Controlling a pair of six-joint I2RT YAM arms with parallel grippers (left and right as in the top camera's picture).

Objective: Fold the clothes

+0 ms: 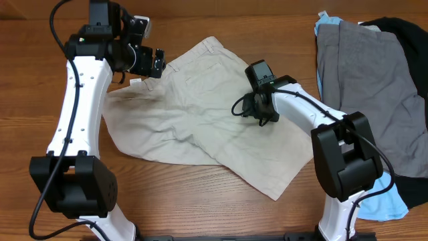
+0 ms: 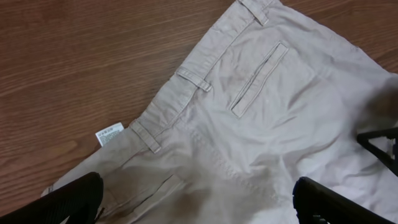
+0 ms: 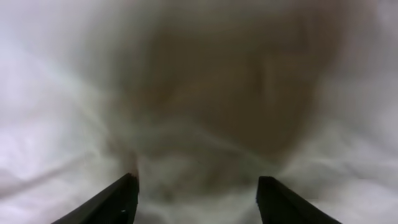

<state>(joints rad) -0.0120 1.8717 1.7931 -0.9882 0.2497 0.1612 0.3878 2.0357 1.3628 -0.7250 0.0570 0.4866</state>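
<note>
The beige shorts (image 1: 200,114) lie spread flat on the wooden table, waistband toward the far left, with a small white label (image 2: 109,134) sticking out by the belt loops. My left gripper (image 1: 159,63) hovers open over the waistband corner; in the left wrist view its gripper (image 2: 199,208) spans a back pocket without touching. My right gripper (image 1: 262,119) is pressed down on the right side of the shorts. In the right wrist view its gripper (image 3: 198,190) shows both fingers apart with blurred, rumpled cloth (image 3: 205,124) between them.
More clothes are piled at the right edge: a grey garment (image 1: 374,87) on top, a black one (image 1: 401,30) behind it, and a light blue one (image 1: 381,201) underneath. Bare wood (image 1: 200,207) lies in front of the shorts.
</note>
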